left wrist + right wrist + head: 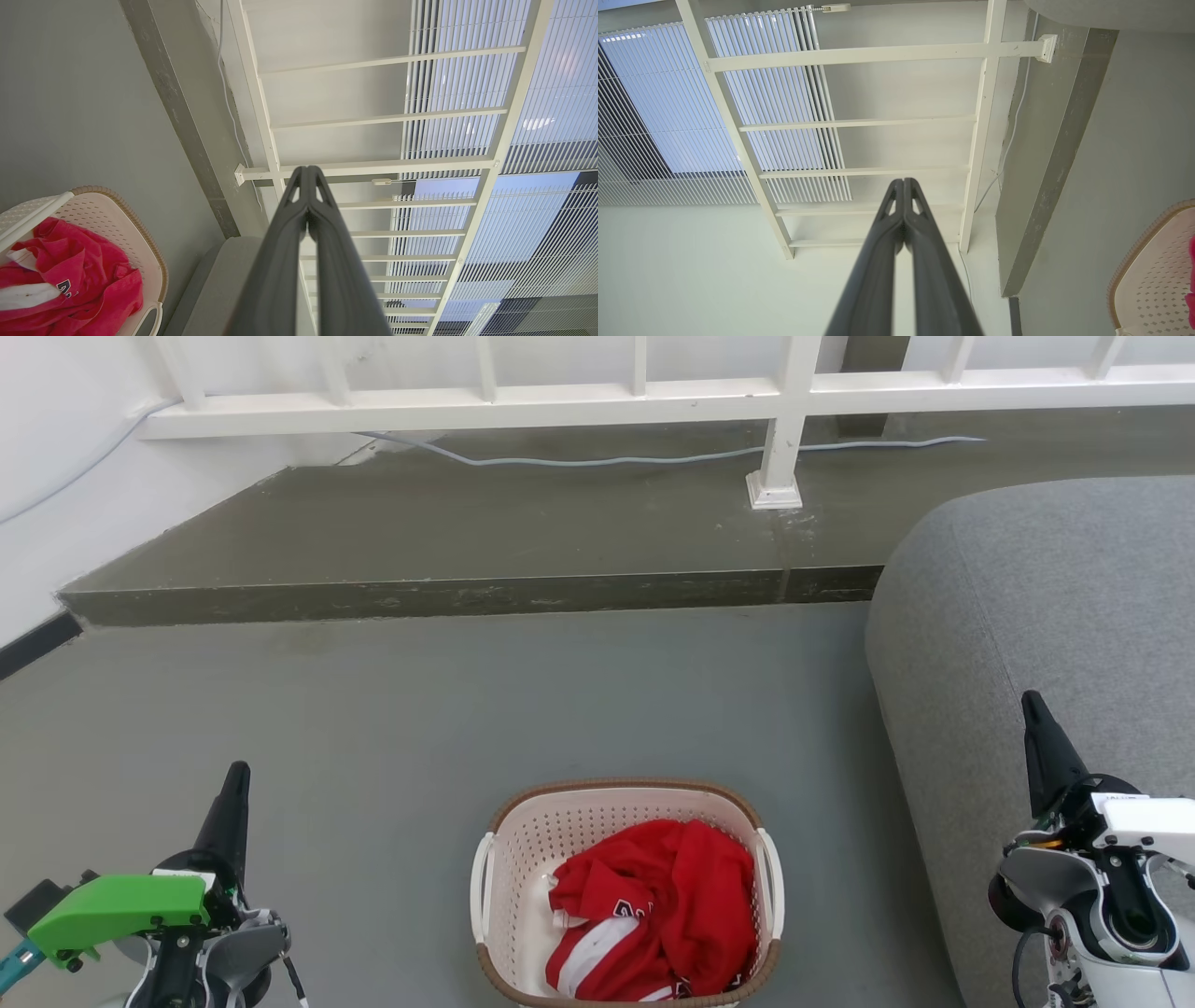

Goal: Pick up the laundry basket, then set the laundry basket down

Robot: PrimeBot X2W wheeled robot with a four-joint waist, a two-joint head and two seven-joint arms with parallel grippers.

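Cream-white, rounded-rectangular, perforated plastic laundry basket (560,831) with a brown woven-look rim, upright on the smooth grey floor (420,709), near and centre, left of the rounded grey fabric sofa (1046,597) and well short of the white slatted railing (560,397) at the far side. Inside, a crumpled red jersey with white trim (672,887), heaped toward the right and near part. Left gripper (236,779) well to the left of the basket, right gripper (1032,705) well to the right, seen against the sofa. Both apart from the basket, long dark fingers pressed together, holding nothing. Fits equally a basket waiting for the lift and a basket already back on the floor; no telling which from here. As for handling, probably best taken by the two white loop handles, one on the left side (480,887), one on the right (773,882): one per gripper, both sides level, against a likely tilt toward the heavier right. Thin loops, so likely to need a firm, centred hold. Sofa near the right handle: less room for an arm on that side.
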